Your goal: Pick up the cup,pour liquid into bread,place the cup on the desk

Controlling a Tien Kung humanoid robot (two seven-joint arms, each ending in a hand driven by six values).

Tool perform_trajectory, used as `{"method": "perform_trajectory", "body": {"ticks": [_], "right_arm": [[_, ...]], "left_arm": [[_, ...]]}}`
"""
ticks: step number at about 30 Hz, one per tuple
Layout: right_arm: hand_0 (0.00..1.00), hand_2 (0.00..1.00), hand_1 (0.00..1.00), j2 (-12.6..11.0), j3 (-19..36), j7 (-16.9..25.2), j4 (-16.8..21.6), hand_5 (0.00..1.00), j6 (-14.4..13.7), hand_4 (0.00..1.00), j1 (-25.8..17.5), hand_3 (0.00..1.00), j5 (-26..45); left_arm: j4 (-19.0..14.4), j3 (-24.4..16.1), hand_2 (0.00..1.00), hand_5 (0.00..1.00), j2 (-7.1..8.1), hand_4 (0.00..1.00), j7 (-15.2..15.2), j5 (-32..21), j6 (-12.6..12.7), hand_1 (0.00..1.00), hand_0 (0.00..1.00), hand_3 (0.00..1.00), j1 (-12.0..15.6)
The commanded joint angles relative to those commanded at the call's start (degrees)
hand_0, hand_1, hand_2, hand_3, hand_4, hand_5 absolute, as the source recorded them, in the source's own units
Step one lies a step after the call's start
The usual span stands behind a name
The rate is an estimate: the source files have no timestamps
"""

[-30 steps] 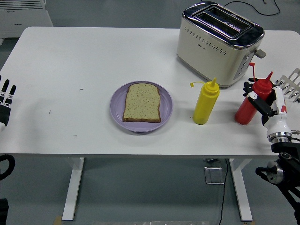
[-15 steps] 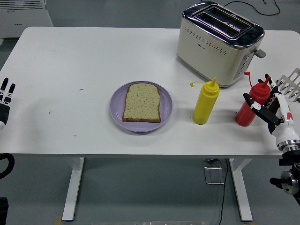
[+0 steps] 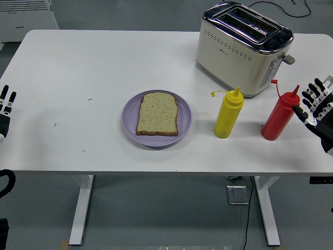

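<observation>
Two squeeze bottles on the table; the red bottle (image 3: 280,117) is the one nearest the working hand. It stands free on the white table (image 3: 104,62) at about 3 o'clock from table centre, near the right edge.

Change vs earlier frames: a second ago the right hand (image 3: 318,107) was wrapped against the red bottle from the right and partly covered it. It has since pulled back toward 3 o'clock. Now the hand is just beside the bottle, fingers spread and holding nothing, thumb tip close to the bottle shoulder; can't tell if it touches. Bottle now fully visible and sits in the same spot as before.

Bottle axis: near vertical, leaning slightly so the nozzle tips toward 1 o'clock. Nozzle points up. Small red cap hangs on a tether off the tip, toward 9 o'clock.

Looks: glossy plain red plastic, conical top, no visible label.

Outward:
- yellow bottle (image 3: 228,115) at 9 o'clock of the red one, upright, apart from it, tethered cap out to 9 o'clock
- toaster (image 3: 242,47) at 11 o'clock, cream body, chrome top, empty slots
- purple plate (image 3: 130,112) further toward 9 o'clock, one bread slice (image 3: 157,114) flat on it
- left hand (image 3: 5,107) at the far 9 o'clock edge, fingers extended, holding nothing
</observation>
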Motion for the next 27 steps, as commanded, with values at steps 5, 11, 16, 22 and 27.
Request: {"method": "perform_trajectory", "body": {"ticks": [5,11,16,22,27], "right_arm": [[0.974,0.986,0.915,0.97,5.35,0.83,0.19,0.341,1.01,0.89,0.08,0.998,8.55],[0.872,0.864,0.816,3.38,9.37,-3.27,-3.84,0.502,1.97,0.761,3.48,0.908,23.07],[0.813,0.785,0.763,6.18,10.59,-3.05,-7.18,0.545,0.45,0.702,6.87,0.817,34.99],[0.798,0.768,0.747,7.7,10.61,-6.17,-9.9,0.593,-1.04,0.635,9.76,0.783,43.89],[0.792,0.758,0.737,8.16,11.01,-9.82,-11.65,0.616,-1.43,0.608,10.49,0.777,43.63]], "left_arm": [[0.0,0.04,0.783,0.998,0.05,0.614,0.01,0.01,0.02,0.782,0.803,0.718,-0.09],[0.01,0.0,0.783,0.998,0.0,0.614,0.0,0.01,0.08,0.781,0.803,0.719,-0.07],[0.02,-0.08,0.783,0.998,-0.06,0.616,0.0,0.05,0.1,0.782,0.804,0.719,0.07],[0.04,0.16,0.783,0.998,-0.07,0.616,0.02,0.13,0.05,0.783,0.803,0.719,0.23],[0.06,0.34,0.783,0.998,-0.04,0.616,0.03,0.17,0.05,0.782,0.802,0.719,0.37]]}}
